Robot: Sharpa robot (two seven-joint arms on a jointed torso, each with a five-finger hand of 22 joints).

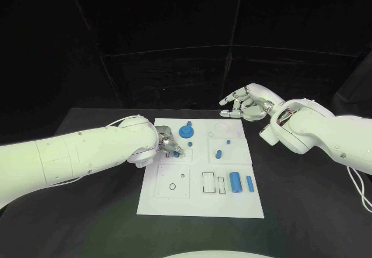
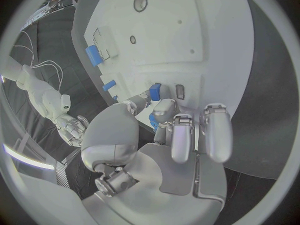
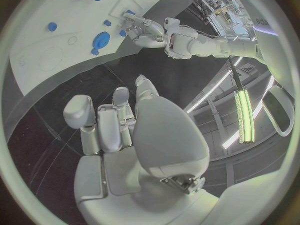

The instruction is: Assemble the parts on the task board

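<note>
Working at the task board's (image 1: 155,201) left edge, the left hand (image 1: 165,141) pinched a small blue part (image 1: 177,153) in its fingers (image 2: 181,137), not yet seated. Rightward, several blue cylinders (image 1: 235,183) lay loose; most assembly remained. Right hand (image 1: 247,102) hovered beyond the board over the desk (image 1: 310,215), fingers loosely curled, holding nothing.

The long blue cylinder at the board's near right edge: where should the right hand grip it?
Probably pinch the long blue cylinder around its middle from above, fingers across its narrow width. It lies flat on the task board, apart from the thicker blue piece beside it. The right hand hovers beyond the board.
</note>
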